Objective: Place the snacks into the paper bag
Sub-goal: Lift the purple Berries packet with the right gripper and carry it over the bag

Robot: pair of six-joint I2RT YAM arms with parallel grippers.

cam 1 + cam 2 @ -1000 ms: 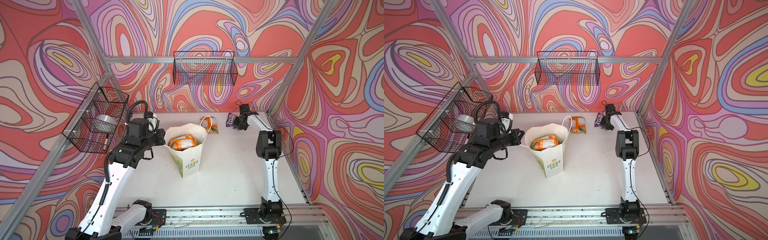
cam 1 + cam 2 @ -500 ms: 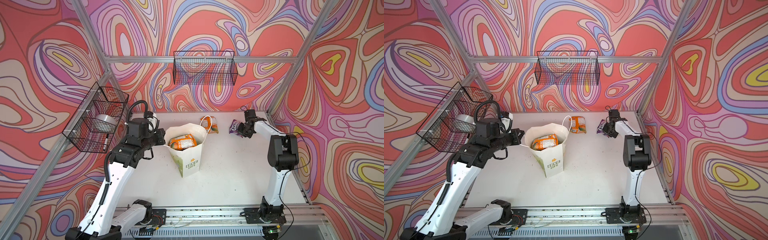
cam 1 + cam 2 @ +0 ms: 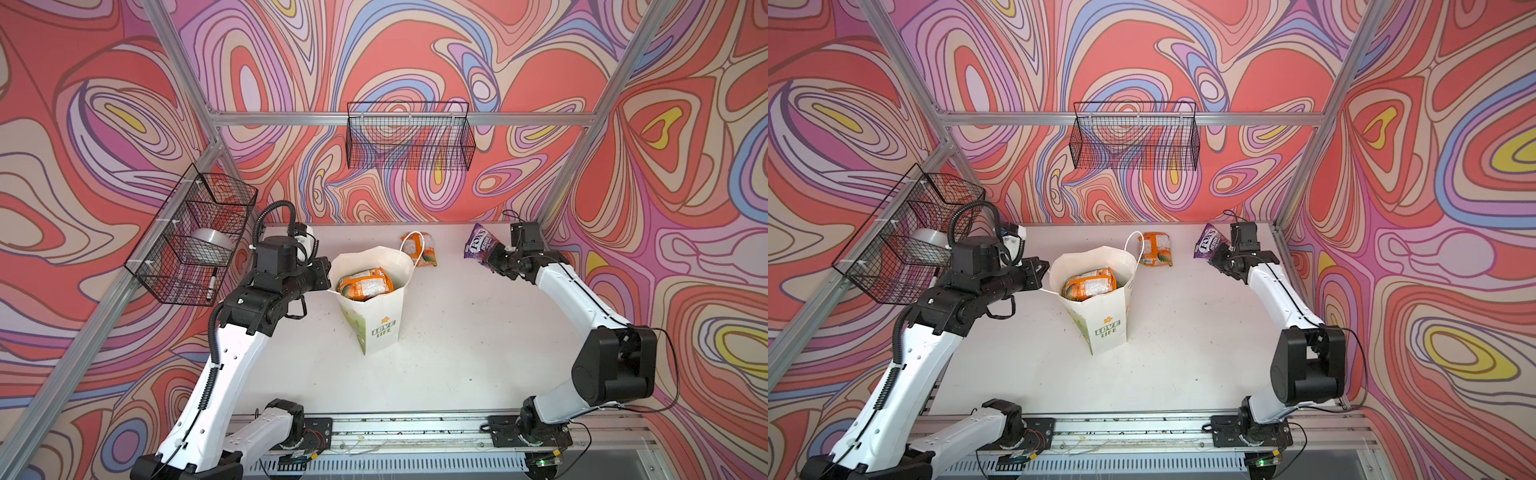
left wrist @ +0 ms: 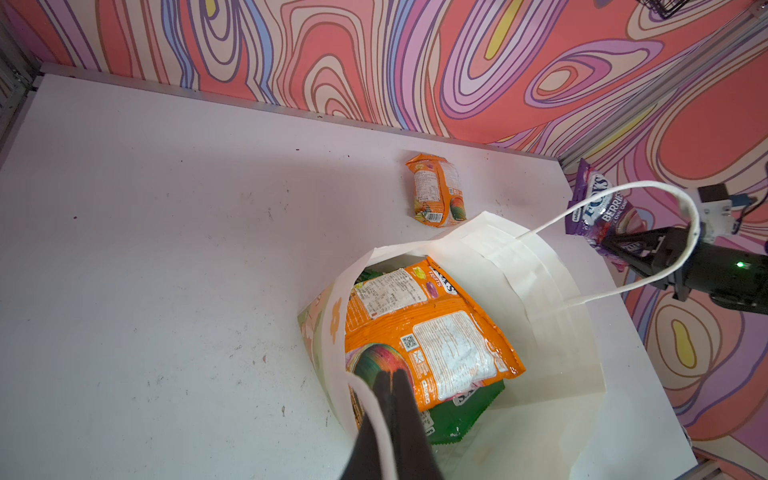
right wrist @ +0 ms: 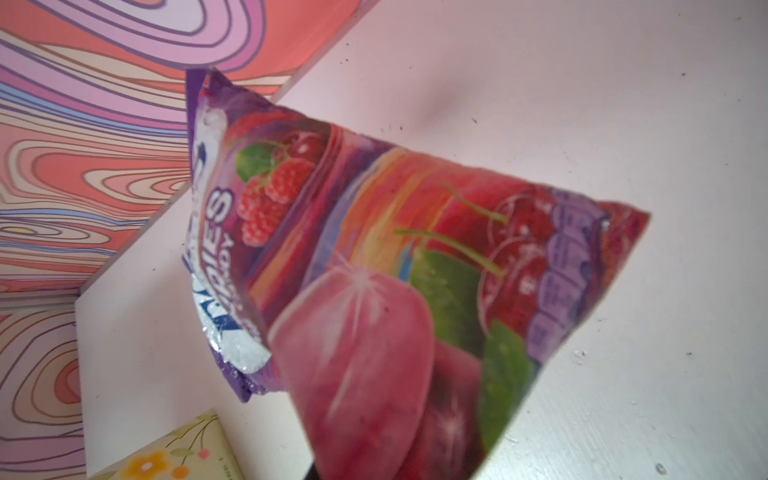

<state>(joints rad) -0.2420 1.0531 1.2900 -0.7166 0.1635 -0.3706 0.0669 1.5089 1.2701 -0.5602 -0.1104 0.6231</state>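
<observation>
Our right pincer (image 3: 495,258) pinched the purple pouch (image 3: 479,244) beside the paper bag (image 3: 376,328), left pincer (image 4: 388,380) pinched its handle (image 4: 366,395); we had to clear the rim

A white counter (image 3: 457,365), flecked with small dark specks, forms the floor of the cell. Walls (image 3: 415,62) printed with swirls of coral, lilac, blue, cream and yellow close it in on three sides. Aluminium frame bars (image 3: 399,119) run along the corners and across the back. The back wire basket (image 3: 409,143), black, hangs from the back bar. The side wire basket (image 3: 195,245), also black, hangs on the left wall and holds a silvery round object (image 3: 210,243) and a marker pen (image 3: 211,284). A metal rail (image 3: 407,432) runs along the counter's front edge.
</observation>
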